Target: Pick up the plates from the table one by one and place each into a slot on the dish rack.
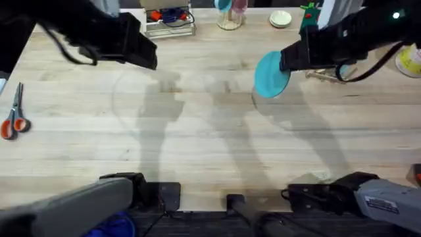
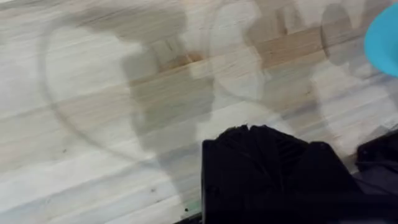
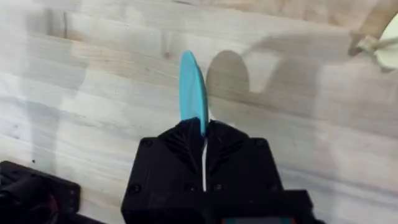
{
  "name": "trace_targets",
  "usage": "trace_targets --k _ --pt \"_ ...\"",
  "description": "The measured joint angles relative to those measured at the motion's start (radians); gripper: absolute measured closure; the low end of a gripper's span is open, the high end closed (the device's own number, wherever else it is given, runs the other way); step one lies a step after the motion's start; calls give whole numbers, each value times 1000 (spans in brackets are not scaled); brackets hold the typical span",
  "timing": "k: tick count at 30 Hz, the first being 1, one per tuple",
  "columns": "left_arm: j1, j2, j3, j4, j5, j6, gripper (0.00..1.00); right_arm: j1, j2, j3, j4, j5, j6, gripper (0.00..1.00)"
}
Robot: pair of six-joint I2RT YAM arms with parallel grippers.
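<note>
Right gripper [image 3: 203, 127] grips the cyan plate [image 3: 191, 90] above the tabletop [image 1: 197, 138].
Its fingers clamp the plate's rim, plate standing on edge beyond them; left gripper's [image 2: 261, 134] fingers: shut, empty.

Bright cyan-blue round plate [image 2: 384, 38] cut off at picture edge in left wrist view; rear rim hidden inside right gripper [image 3: 204, 127]; left gripper [image 2: 261, 140] fingers shut.

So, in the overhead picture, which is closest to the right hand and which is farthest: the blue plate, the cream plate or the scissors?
1. Cyan-blue plate: gripped on edge in the right hand.
2. Cream plate: at the table's far edge, just beyond that hand.
3. Scissors: far across, by the table's left edge.
</note>
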Motion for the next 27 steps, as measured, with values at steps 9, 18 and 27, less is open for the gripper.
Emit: trace_targets --k 9,18,27 --pt "0 -185 0 -24 -44 -19 898 0 0 14 2 12 -69 971" --pt "0 -187 0 -23 -55 -27 10 0 0 14 9 12 -103 971" --pt "0 -187 0 -24 -58 -28 6 0 0 14 9 12 -124 971"
